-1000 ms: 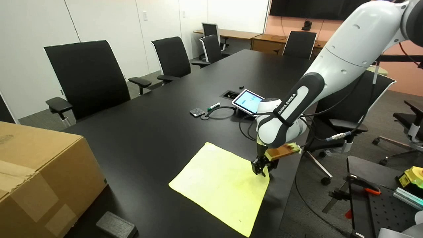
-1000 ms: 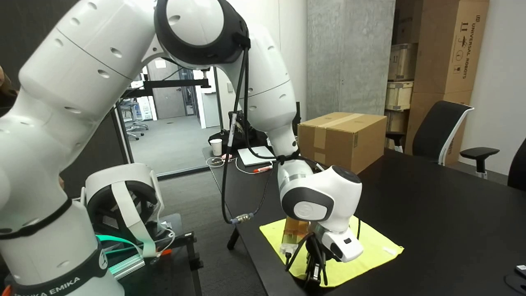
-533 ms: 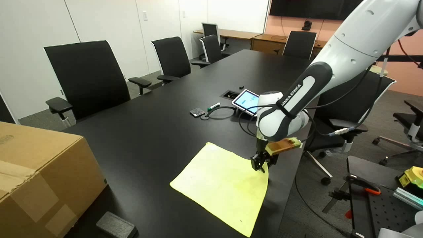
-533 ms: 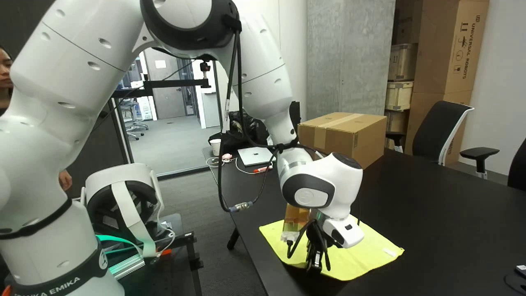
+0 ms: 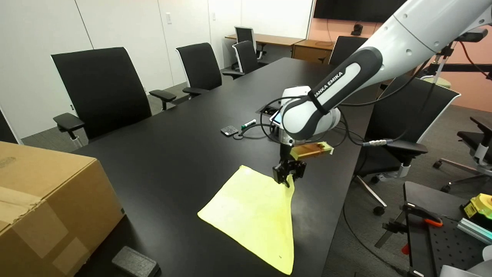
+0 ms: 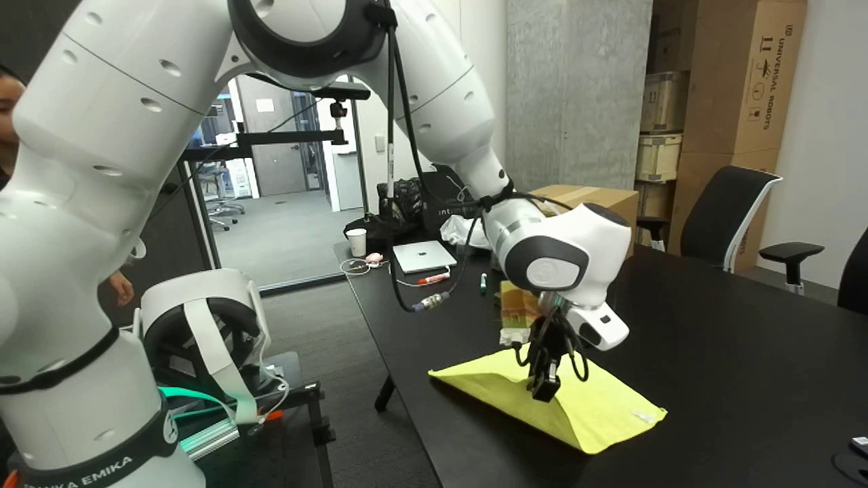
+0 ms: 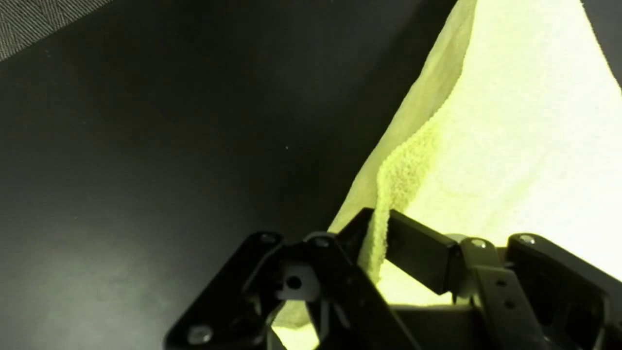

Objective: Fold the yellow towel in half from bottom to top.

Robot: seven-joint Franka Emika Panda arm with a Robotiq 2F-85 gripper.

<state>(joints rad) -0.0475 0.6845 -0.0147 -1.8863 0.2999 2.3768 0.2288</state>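
Observation:
The pale yellow towel (image 5: 246, 219) lies on the black table, mostly flat, with one edge raised. It also shows in an exterior view (image 6: 603, 407), where the lifted edge forms a sloping fold beneath the gripper. My gripper (image 5: 287, 181) is above the table at that edge. In the wrist view, my gripper (image 7: 381, 216) is shut on the towel (image 7: 525, 121), with the cloth edge pinched between the fingertips. The raised edge stands off the table, and the towel's underside shows to its left. The far corners of the towel stay on the table.
A brown cardboard box (image 5: 57, 207) stands on the table, with a dark block (image 5: 135, 262) near it. A tablet (image 5: 275, 118), partly behind the arm, a green marker (image 5: 249, 124) and a small black device (image 5: 229, 130) lie beyond the towel. A laptop (image 6: 424, 257) sits near the table edge.
My gripper has risen and moved inward from the near table edge, toward the towel's middle. The held towel edge has lifted and come along with it.

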